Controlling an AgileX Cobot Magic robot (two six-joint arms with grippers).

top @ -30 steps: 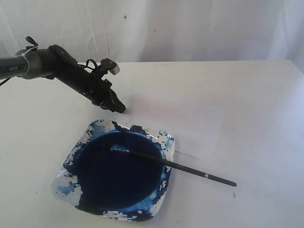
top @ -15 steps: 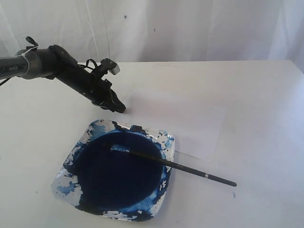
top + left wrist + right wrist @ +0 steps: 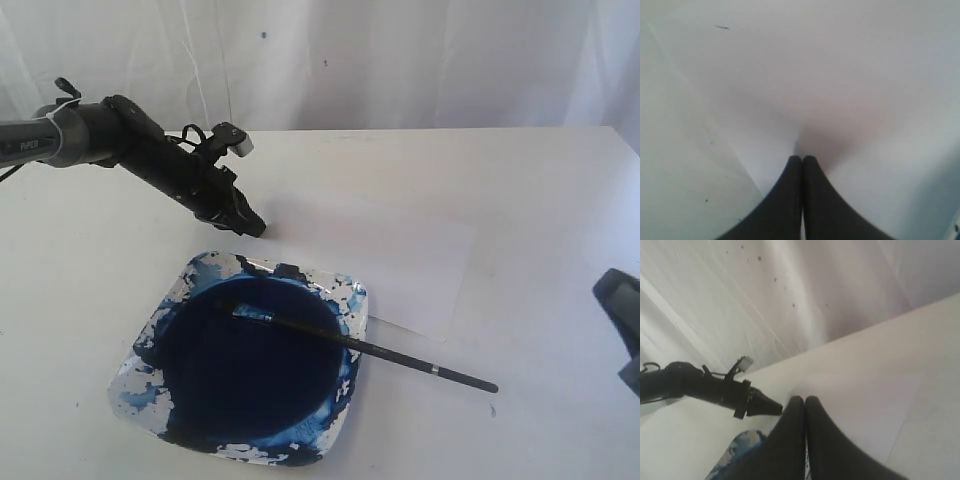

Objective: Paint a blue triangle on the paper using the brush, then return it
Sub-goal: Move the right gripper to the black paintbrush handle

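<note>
Left gripper (image 3: pixel 802 158) fingers pinched together, empty, at thin white paper sheet (image 3: pixel 400 260) edge, right gripper (image 3: pixel 805 400) clenched on nothing, long black-handled brush (image 3: pixel 365 348) well apart from both, tip in square white dish (image 3: pixel 352 296) of dark blue paint (image 3: pixel 250 370)

Left gripper (image 3: pixel 802 158) and right gripper (image 3: pixel 805 399), both closed

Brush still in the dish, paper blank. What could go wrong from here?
1. The brush bridges the dish rim with its tip in the paint pool; a clumsy pickup by the right gripper, jaws shut now, could flick paint.
2. The left gripper seems to pin the paper near one edge only; strokes may pivot it.
</note>
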